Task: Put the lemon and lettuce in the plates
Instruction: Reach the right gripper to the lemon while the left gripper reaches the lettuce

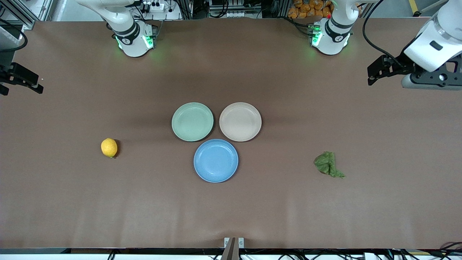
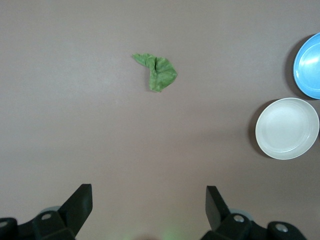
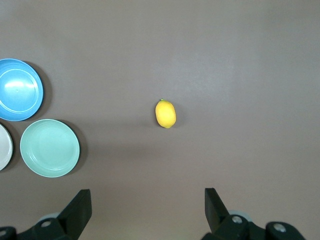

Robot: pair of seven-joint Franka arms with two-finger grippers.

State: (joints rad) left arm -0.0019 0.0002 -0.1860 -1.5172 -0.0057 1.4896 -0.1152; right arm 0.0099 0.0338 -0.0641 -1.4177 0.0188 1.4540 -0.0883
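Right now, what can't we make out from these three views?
- Right gripper: cut off by the front view's edge; only finger stubs in its wrist view.
- Left gripper: its body runs off the front view's edge.
- Beige plate: a sliver at the right wrist view's edge.
- Lettuce underside: hidden by the crumpled leaf.

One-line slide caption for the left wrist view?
Open left gripper above brown table; wrinkly dark green lettuce leaf lies apart from the round blue plate and beige-pink plate.

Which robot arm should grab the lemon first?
The right arm, probably. The lemon lies toward its end of the table, and the open right gripper is up over that end. The left gripper waits over the lettuce's end.
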